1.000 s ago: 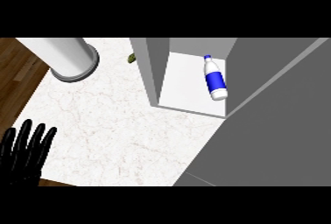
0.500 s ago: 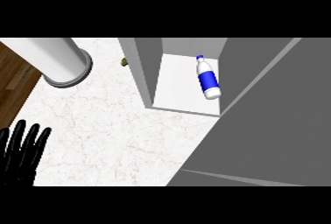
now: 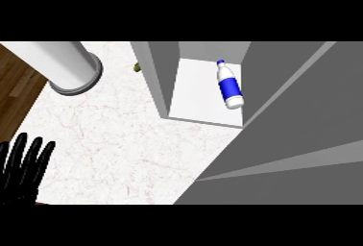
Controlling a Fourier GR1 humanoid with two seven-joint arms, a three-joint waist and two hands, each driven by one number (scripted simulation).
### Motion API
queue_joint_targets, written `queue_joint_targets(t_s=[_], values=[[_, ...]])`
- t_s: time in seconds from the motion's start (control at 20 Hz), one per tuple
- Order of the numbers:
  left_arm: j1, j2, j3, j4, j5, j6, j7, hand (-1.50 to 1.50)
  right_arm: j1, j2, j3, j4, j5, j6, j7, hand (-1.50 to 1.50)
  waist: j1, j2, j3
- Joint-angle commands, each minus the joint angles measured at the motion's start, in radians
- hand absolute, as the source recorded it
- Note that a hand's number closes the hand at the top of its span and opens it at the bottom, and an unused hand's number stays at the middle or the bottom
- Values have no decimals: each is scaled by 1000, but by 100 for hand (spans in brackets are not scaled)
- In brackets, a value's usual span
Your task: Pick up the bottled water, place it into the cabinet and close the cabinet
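The water bottle (image 3: 229,86), white with a blue label and a blue cap, lies on its side on the white floor of the grey cabinet (image 3: 162,77). The cabinet's grey door (image 3: 284,153) fills the right and lower right of the head view and hides whatever is behind it. At the lower left edge my left hand (image 3: 21,173) rests open with its fingers pointing up, far from the bottle. My right hand does not show anywhere.
A wide white cylinder (image 3: 67,65) stands at the upper left on the white marble counter (image 3: 120,144). A small green thing (image 3: 138,67) peeks out beside the cabinet's left wall. Brown wooden floor (image 3: 14,91) lies beyond the counter's left edge.
The whole scene has shifted in the view: the cabinet and bottle sit slightly more to the left, and the grey door covers more of the right side. My left hand stays at the lower left.
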Motion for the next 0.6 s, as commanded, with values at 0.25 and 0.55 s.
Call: queue_joint_targets(t_s=[0.25, 0.55], values=[[-12, 7, -2, 17, 12, -40, 9, -150, -465, 56, -124, 405, -22, -350, -26, 150, 29, -4, 5], [-11, -5, 3, 28, 12, -41, 8, -150, -817, 56, -206, 725, -112, -462, -33, 150, 6, -15, 7]])
